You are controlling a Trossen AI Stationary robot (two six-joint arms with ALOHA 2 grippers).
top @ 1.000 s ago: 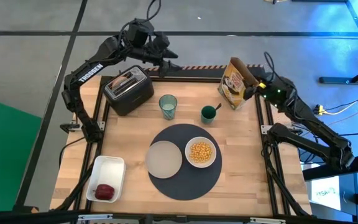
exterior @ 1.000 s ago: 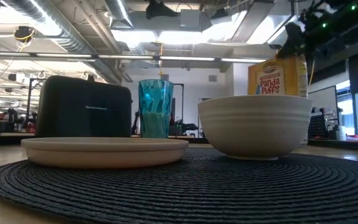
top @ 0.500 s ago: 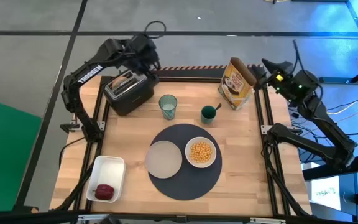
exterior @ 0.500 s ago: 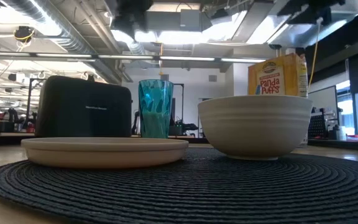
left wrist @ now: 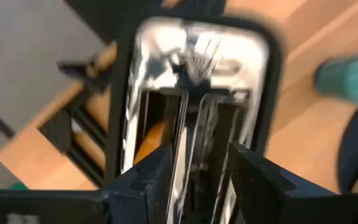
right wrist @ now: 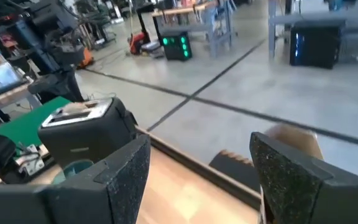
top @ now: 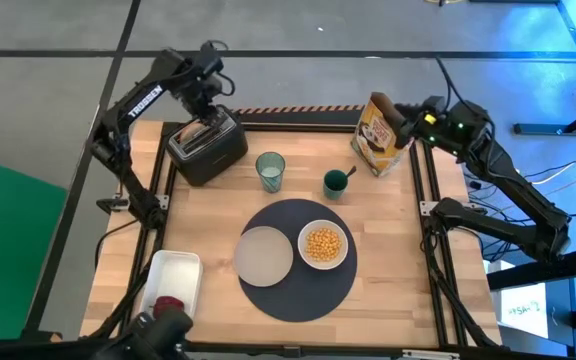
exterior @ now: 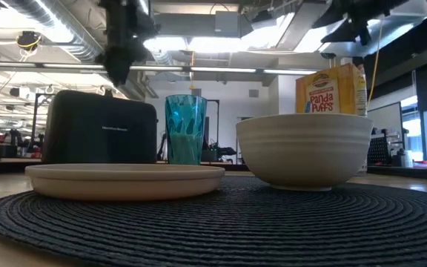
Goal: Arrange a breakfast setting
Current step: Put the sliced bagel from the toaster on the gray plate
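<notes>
Now the left gripper (left wrist: 194, 165) — fingers parted, empty — hangs over the toaster (top: 206, 145), upper left; misalignment could jam the bagel (left wrist: 149, 138).

a black toaster (top: 207, 146) stands at the far left of the wooden counter (top: 398, 230), its chrome top showing two slots (left wrist: 191, 134). a cereal box (top: 380, 134) marked "panda puffs" stands upright at the far right corner. a small dark green cup (top: 336, 183) sits just beside the box, toward the middle. a white tray (top: 173, 277) lies at the near left corner. green flooring (top: 8, 240) shows left of the counter.
</notes>
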